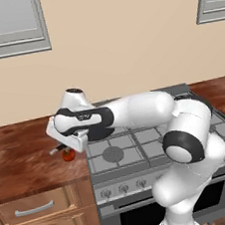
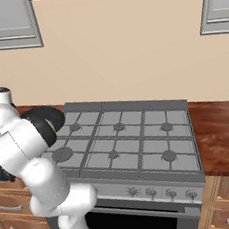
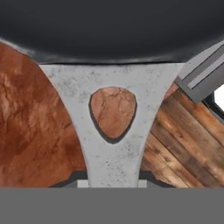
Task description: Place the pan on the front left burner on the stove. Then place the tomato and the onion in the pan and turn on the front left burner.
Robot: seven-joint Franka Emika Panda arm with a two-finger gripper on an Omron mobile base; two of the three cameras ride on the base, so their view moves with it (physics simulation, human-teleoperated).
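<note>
The gripper [image 3: 112, 183] is clamped shut on the silvery end of the pan's handle [image 3: 114, 144]. The black pan [image 3: 109, 30] hangs at twelve o'clock over the left side of the stove. It looks stiff and front-heavy, likely to sag from this end grip. The tomato [image 1: 68, 155] sits below the hand. The stove [image 1: 139, 148] edge lies at three o'clock, with open grates beyond.

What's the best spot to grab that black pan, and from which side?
By its handle, not the bowl: the pan is wide and round, while the flat silvery handle narrows to a slim strip that fits between two fingers. Come from the handle's end, facing the bowl, and squeeze its side edges. The claw is shut on it there.
</note>
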